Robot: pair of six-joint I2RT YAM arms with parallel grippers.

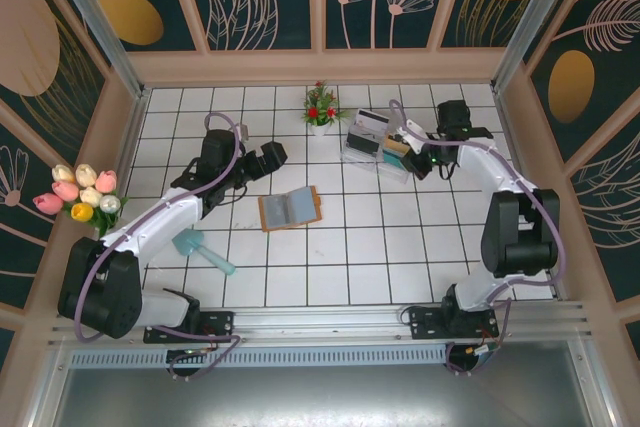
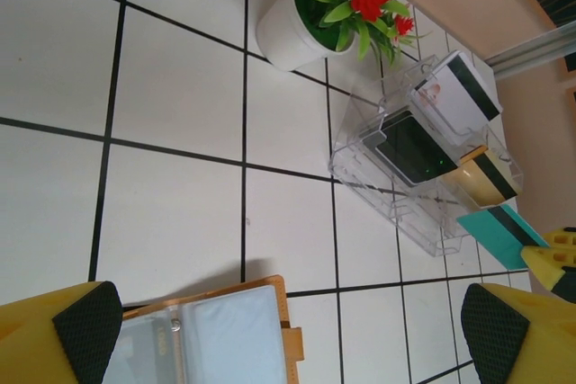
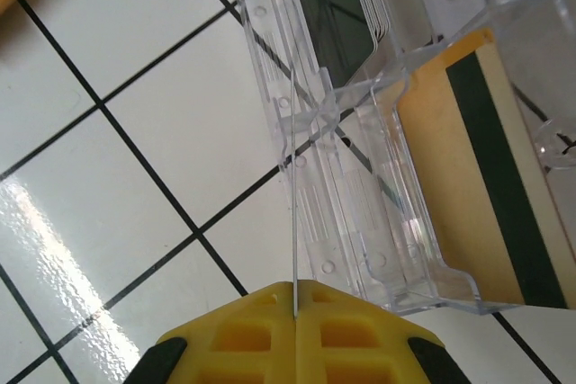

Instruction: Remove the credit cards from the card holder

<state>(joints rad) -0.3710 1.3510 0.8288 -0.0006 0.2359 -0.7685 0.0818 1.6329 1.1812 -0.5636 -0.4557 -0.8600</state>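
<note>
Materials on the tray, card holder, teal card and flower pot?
tray: clear rigid plastic, glossy; tiles and cards show through its walls.
card holder: orange-brown cover, leather-like, possibly faux; inner pockets look like clear flexible film.
credit card: teal, thin, flat, dark stripe; probably plastic.
flower pot: white, smooth, fairly matte; plastic or ceramic, can't tell.
</note>
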